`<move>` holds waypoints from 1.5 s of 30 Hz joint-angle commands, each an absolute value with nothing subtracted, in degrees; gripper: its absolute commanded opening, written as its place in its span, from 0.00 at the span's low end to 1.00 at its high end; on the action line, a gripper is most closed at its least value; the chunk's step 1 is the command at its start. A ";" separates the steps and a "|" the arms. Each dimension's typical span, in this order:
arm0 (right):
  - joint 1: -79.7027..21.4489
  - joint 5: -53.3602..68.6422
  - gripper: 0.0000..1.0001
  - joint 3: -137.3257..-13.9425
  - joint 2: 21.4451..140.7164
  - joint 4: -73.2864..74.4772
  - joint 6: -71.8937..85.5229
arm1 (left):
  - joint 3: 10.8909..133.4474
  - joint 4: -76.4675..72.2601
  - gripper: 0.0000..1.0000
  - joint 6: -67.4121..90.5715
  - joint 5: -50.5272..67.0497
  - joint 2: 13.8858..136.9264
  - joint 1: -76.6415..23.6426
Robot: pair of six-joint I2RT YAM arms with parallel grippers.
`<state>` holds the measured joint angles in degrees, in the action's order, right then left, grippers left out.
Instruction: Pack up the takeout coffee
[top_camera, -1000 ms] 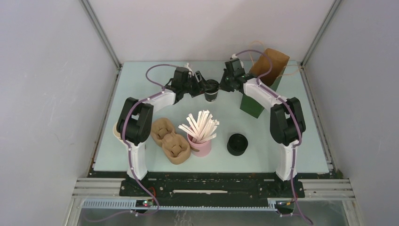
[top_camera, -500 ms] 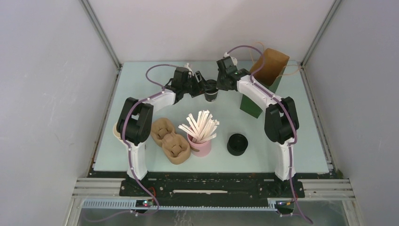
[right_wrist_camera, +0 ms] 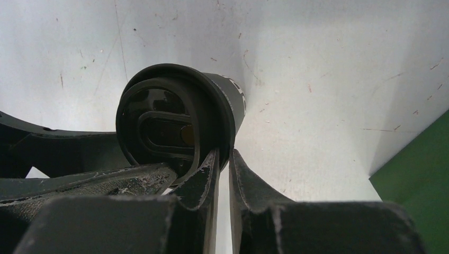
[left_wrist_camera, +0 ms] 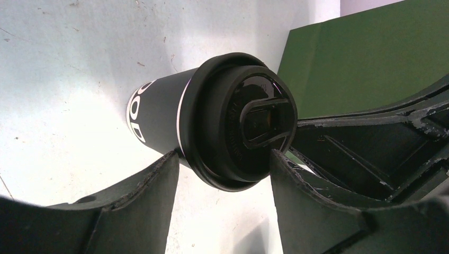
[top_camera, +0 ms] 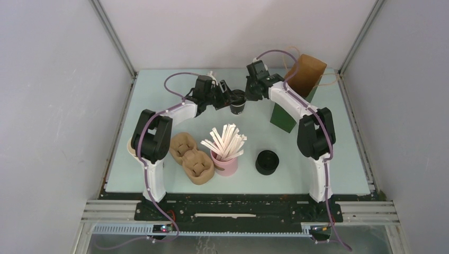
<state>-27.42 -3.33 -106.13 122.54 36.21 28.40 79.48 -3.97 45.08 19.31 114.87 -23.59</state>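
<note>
Left gripper [left_wrist_camera: 222,159] clasps the matte black cup [left_wrist_camera: 159,114] at its round lid [left_wrist_camera: 238,132]. Right gripper [right_wrist_camera: 223,156], jaws a bare slit, touches the rim's five o'clock.

TEXT | takeout coffee cup [left_wrist_camera: 159,108] side wall, 9 o'clock of its lid [left_wrist_camera: 238,132], left wrist view: white letters read "OOD", rest hidden | right wrist view: white marks at 2 o'clock were unreadable | elsewhere: nothing was legible

You have the coffee cup [top_camera: 238,107] at the table's [top_camera: 347,164] back middle, the box [top_camera: 284,118] to its right; nearer you, left to right: cup carrier [top_camera: 191,156], straw holder [top_camera: 226,165], lid stack [top_camera: 267,162].
</note>
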 commanded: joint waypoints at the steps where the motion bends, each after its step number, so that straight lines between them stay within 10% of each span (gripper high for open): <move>1: -29.52 0.12 0.17 -103.23 137.28 59.24 23.94 | 77.35 5.00 0.67 42.25 22.58 118.35 -25.05; 45: -34.28 4.33 0.18 -125.27 148.27 67.08 24.11 | 75.47 3.12 0.68 45.24 24.09 119.69 -23.19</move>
